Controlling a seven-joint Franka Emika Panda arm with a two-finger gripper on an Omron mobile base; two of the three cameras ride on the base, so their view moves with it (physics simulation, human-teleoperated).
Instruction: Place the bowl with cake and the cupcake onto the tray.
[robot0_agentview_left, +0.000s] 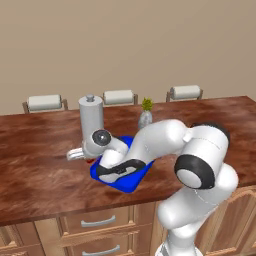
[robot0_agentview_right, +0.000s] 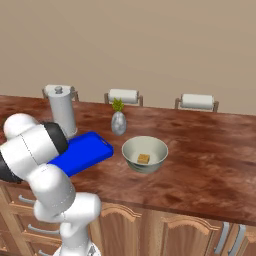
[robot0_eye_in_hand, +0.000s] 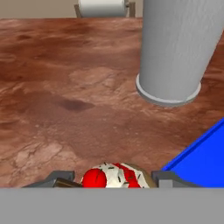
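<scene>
The cupcake, white-topped with a red dot, sits low in the hand view between my two dark fingertips, which touch its sides. My gripper is shut on the cupcake. From the left base, the gripper is low over the counter just left of the blue tray, with a bit of the cupcake's red under the hand. The arm lies across the tray. The grey-olive bowl with cake stands on the counter right of the tray, apart from it.
A tall grey canister stands just behind the gripper, large in the hand view as the canister. A small vase with a green plant is behind the tray and bowl. Chair backs line the counter's far edge.
</scene>
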